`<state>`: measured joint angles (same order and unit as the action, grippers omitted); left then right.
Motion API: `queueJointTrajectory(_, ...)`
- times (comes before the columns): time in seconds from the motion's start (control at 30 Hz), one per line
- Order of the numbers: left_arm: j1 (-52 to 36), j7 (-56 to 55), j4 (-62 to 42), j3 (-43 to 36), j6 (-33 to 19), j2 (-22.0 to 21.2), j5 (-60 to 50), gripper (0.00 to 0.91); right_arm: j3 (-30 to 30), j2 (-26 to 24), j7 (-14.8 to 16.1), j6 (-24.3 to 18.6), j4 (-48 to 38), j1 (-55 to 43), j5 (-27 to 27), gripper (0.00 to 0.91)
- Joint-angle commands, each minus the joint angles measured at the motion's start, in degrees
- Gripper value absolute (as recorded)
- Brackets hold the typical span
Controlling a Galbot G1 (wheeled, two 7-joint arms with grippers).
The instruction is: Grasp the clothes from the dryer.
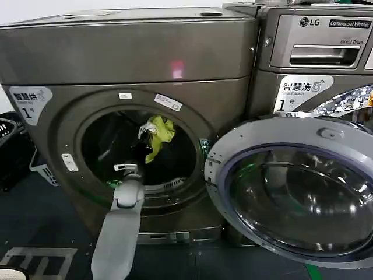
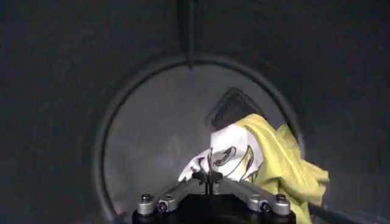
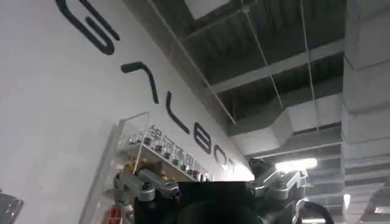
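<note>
1. The dryer [image 1: 134,58], a bronze-grey machine with a flat top, fills the left and centre of the head view; its round mouth is open.
2. The door [image 1: 297,186], chrome-rimmed with a glass bowl, stands swung open at the lower right of the head view.
3. The clothes [image 1: 158,135], a small yellow-green piece with some white, hang in the upper right part of the drum mouth, clear of the drum floor.
4. The left gripper [image 2: 208,178] is inside the drum; its fingers are pinched together on the white printed edge of the clothes [image 2: 268,155], lower centre of the left wrist view.
5. The left arm [image 1: 123,216] reaches from the bottom of the head view into the mouth.
6. The right gripper [image 3: 210,182] points up at a wall and ceiling; its fingers stand well apart and hold nothing.
7. A second machine [image 1: 317,41] with an LG logo stands at the upper right.
</note>
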<state>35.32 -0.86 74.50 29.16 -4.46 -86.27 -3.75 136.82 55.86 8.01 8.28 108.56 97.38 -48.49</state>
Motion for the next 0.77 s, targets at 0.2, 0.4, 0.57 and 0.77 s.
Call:
queueJointTrajectory(0.2,3.24,-2.2,4.47,0.35,-1.16,-0.8,1.01,0.0,0.48,0.0,0.66,0.16,0.43,0.16,0.15,0.907)
queueJointTrajectory(0.4,3.35,-2.14,5.13,1.23,-0.73,-0.55,1.47,0.0,0.12,0.07,0.89,0.61,0.73,-0.38,1.0,0.907)
queueJointTrajectory(0.57,3.72,-1.52,5.06,1.48,-0.6,-0.76,1.75,0.0,0.52,0.74,0.97,0.75,1.3,-0.35,0.93,0.907)
queueJointTrajectory(0.77,4.32,-1.19,4.73,1.33,-0.6,-0.56,1.87,0.0,0.28,0.64,0.96,0.99,1.11,-0.86,1.35,0.907)
